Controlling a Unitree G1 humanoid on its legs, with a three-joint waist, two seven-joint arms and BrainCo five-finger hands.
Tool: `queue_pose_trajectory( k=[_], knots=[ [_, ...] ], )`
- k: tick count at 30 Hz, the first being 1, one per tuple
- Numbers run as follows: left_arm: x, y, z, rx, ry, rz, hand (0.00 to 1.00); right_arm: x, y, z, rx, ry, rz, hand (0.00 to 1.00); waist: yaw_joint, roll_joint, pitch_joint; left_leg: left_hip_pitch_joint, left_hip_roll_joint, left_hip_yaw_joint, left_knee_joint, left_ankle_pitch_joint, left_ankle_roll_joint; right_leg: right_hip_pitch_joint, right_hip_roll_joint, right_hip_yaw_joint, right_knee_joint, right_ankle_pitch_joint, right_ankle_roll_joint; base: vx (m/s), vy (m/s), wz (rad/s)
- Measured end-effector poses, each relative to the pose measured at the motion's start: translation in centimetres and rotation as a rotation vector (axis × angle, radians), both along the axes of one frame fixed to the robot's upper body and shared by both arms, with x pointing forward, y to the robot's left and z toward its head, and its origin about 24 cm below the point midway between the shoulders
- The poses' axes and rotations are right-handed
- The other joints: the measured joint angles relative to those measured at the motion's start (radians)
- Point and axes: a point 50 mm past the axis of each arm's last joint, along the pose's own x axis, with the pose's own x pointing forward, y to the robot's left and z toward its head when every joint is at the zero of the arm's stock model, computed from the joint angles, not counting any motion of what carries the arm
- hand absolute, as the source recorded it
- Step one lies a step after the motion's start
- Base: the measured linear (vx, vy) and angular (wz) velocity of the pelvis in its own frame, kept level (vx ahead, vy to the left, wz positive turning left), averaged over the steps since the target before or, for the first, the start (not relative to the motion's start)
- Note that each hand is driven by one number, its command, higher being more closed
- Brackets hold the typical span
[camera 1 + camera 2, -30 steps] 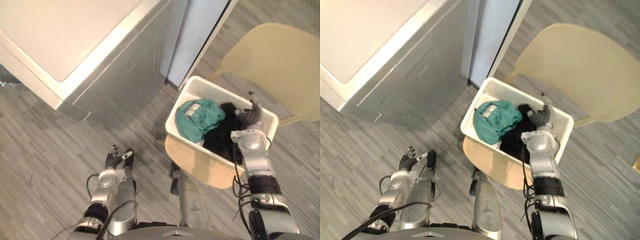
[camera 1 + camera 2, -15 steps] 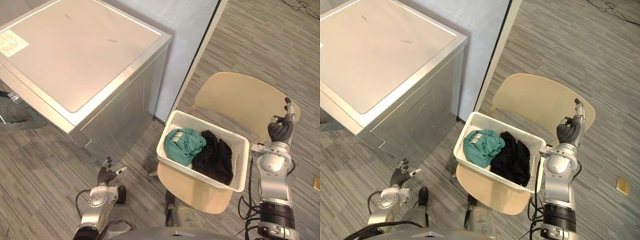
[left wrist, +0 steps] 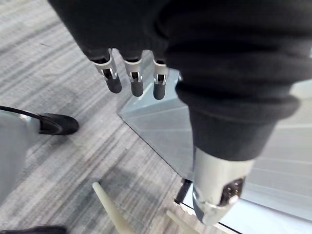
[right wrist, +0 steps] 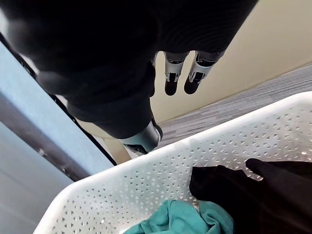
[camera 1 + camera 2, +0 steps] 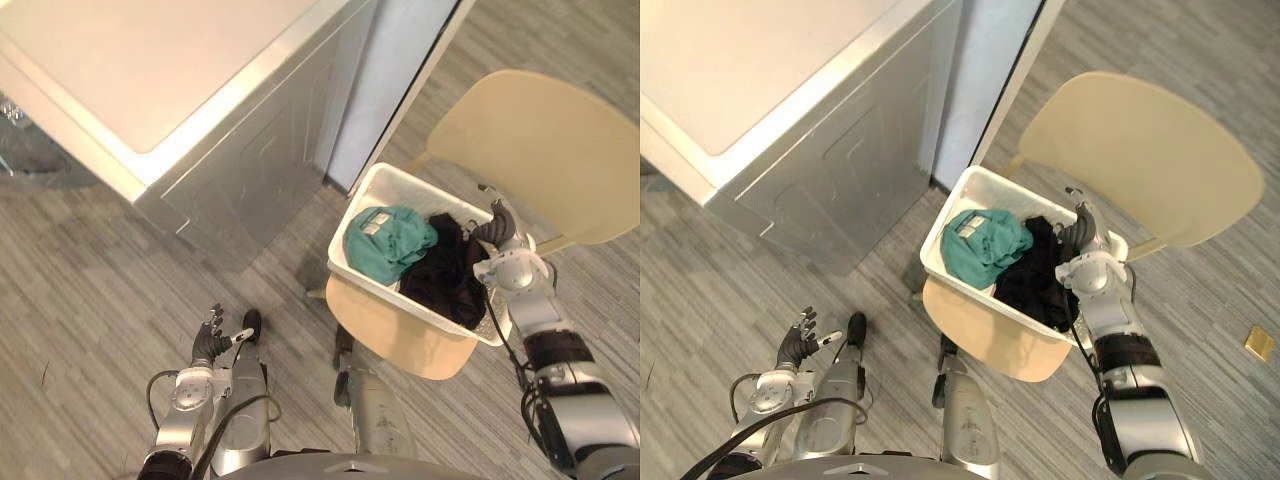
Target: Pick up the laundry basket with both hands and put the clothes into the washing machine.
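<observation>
**Left robot hand** (image 5: 209,344): at 7 o'clock, low over the floor (image 5: 90,290). Its fingers (image 3: 134,80) are straight and spread and it holds nothing. It is well apart from the basket.

**Chair** (image 5: 395,335): beige seat at 5 o'clock, just right of centre. It carries the basket, and its near edge shows below the basket's near wall.

**Basket** (image 5: 410,188): white, perforated and rectangular, resting on the chair and set at an angle, with its long axis running from 10 to 4 o'clock. Neither robot hand grips it.

**Teal garment** (image 5: 385,243): bunched in the basket's 9 o'clock half, with a pale label uppermost.

**Black garment** (image 5: 445,275): heaped in the basket's 3 o'clock half, touching the teal garment.

**Right robot hand** (image 5: 492,232): at the basket's 3 o'clock end, above the rim and just beside the black garment. Its fingers (image 4: 171,80) are loosely extended, the thumb (image 4: 141,136) stands apart, and nothing is held. Whether it touches the rim cannot be told.

**Chair backrest** (image 5: 540,140): beige and larger, at 2 o'clock beyond the basket.

**Panel** (image 5: 385,70): pale blue, upright, with a dark edge strip. It stands at 12 o'clock between the washing machine and the chair backrest.

**Washing machine** (image 5: 150,70): silver-grey body with a flat pale top, at 10 to 11 o'clock. Its near corner is well apart from the basket.
</observation>
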Motion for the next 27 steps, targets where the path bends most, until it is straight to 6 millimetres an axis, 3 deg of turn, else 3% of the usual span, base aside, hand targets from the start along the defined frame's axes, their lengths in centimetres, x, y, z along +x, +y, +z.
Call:
queue_pose_trajectory(
  k=[8,14,19,27],
  knots=[
    [0.4,-0.2,0.2,-0.033,-0.026,0.048,0.0,2.0,-0.3,1.3,-0.138,0.034,-0.075,0.0,0.02,0.004,0.04,-0.065,-0.019,-0.04,-0.044,0.049,0.007,-0.061,-0.012,-0.032,-0.009,0.027,-0.01,0.0,-0.003,0.14],
    [2.3,-1.0,1.5,-0.085,-0.101,0.064,0.0,3.5,-0.2,4.4,-0.221,-0.019,-0.088,0.0,0.028,0.009,0.062,-0.103,-0.025,-0.052,-0.084,0.081,0.008,-0.103,-0.016,-0.042,-0.022,0.041,-0.009,0.0,-0.024,0.05],
    [3.6,-2.7,2.4,-0.125,-0.149,0.03,0.0,3.8,-0.7,6.1,-0.26,-0.066,-0.133,0.0,0.046,0.018,0.072,-0.124,-0.025,-0.056,-0.115,0.1,0.013,-0.135,-0.016,-0.048,-0.024,0.044,-0.009,-0.01,-0.029,0.01],
    [4.9,-5.3,4.5,-0.231,-0.243,-0.008,0.0,3.9,-1.4,7.6,-0.317,-0.103,-0.176,0.0,0.046,0.019,0.072,-0.17,-0.022,-0.059,-0.141,0.121,0.009,-0.202,-0.029,-0.064,0.015,0.028,-0.018,-0.01,-0.02,0.04]
  ],
)
